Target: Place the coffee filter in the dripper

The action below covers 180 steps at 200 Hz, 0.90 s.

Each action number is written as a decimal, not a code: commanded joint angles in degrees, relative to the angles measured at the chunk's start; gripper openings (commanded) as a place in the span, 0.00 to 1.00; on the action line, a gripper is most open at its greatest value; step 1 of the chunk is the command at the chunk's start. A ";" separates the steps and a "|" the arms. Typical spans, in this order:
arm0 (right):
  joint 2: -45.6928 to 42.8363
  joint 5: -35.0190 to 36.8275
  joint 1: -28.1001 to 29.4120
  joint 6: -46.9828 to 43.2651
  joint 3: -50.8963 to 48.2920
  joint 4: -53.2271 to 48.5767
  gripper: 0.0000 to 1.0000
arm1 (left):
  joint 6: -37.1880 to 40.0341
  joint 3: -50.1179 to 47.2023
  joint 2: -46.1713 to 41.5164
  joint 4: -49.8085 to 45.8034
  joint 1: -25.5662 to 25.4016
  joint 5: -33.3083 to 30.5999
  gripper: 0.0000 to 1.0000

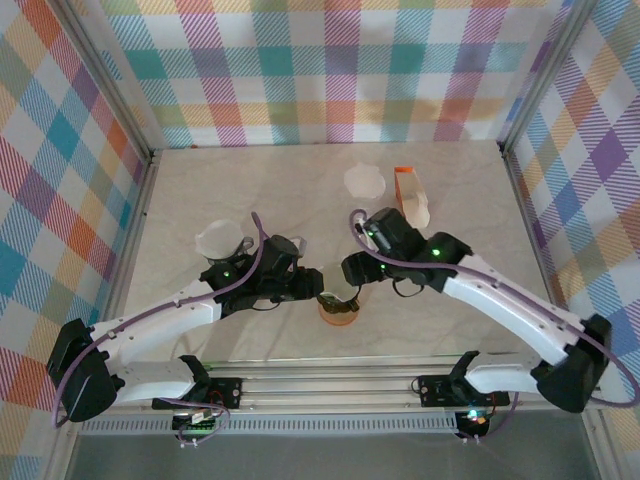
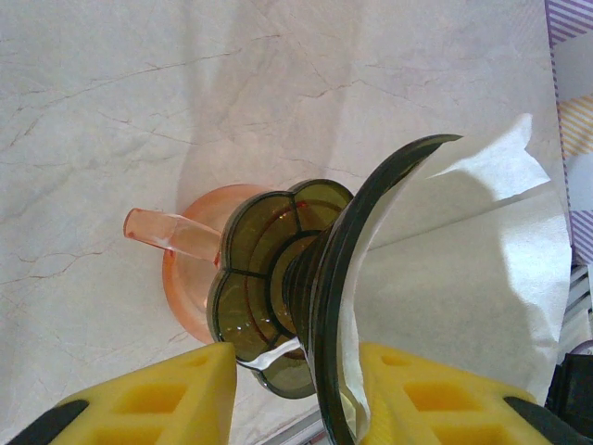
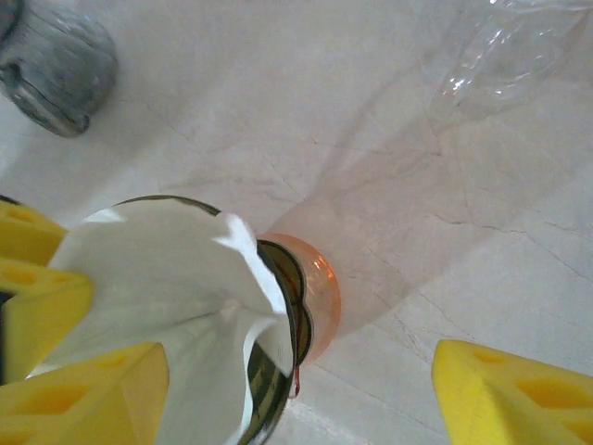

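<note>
Top external showed both arms meeting over the dripper (image 1: 338, 298), which sat on an orange cup (image 1: 338, 314) near the front of the table (image 1: 470, 180). The left gripper (image 1: 308, 285) and right gripper (image 1: 352, 272) were close together there, while an orange-and-white carton (image 1: 410, 197) stood well apart toward the back. Left wrist showed the left fingers parted around the dripper's dark glass wall, not yet closed on it, with the white paper filter (image 2: 463, 278) already inside the cone and its edge rising past the rim. Right wrist showed the right fingers spread wide, one just beside the filter and the other well clear, gripping nothing. The filter looked crumpled along one side, so placement seemed mostly done, with what was left being to settle the paper flat. Open marble lay beyond the cup. The near table edge and the crowded wrists left little room on that side.
</note>
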 commanded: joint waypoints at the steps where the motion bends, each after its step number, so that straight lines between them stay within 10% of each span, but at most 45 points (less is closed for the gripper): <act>1: -4.70 0.02 0.16 1.65 -4.33 -0.58 0.73 | -0.41 -0.07 0.21 0.31 -0.30 -0.51 0.38; 180: -22.60 -0.95 0.12 8.26 -23.32 -0.30 0.72 | 1.67 5.29 -9.15 -6.22 -0.21 -6.10 0.68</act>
